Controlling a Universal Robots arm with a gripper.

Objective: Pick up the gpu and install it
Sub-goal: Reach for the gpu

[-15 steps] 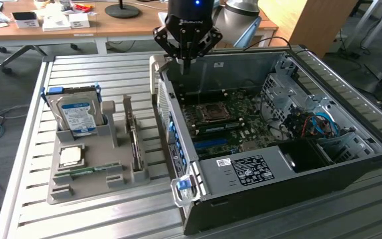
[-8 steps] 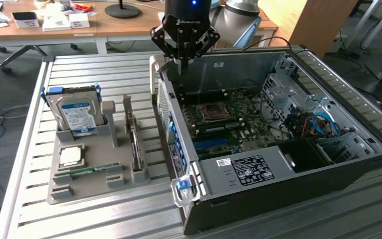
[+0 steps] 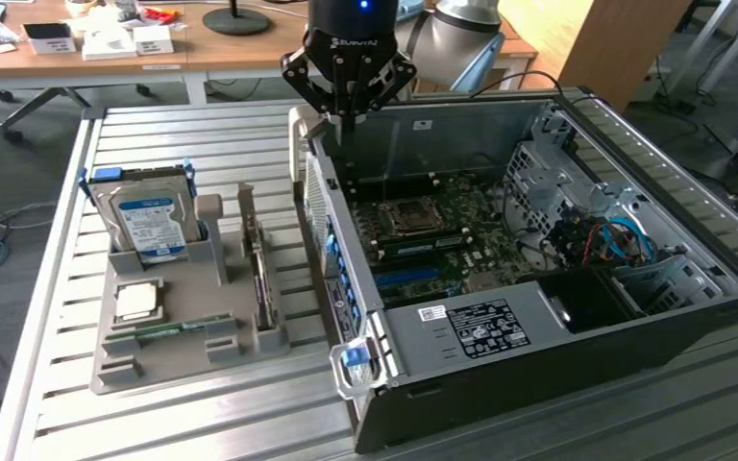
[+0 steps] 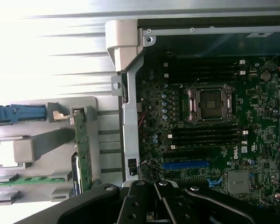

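Arm angled overhead, wrist pointing straight down, jaws closed together.

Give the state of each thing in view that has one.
computer case: side open, board exposed.
claw: shut, empty, above the computer case's wall.
gpu: on edge in the holder, ungrasped.
hard drive: upright in the holder.
memory stick: on its long edge in the holder.
processor socket: empty.

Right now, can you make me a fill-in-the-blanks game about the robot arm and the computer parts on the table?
1. The end effector hangs over the open computer case and holds ____.
2. The gpu stands on its edge in the ____ holder.
3. The hard drive in the same holder wears a ____ label.

Missing words: nothing; gray; blue.
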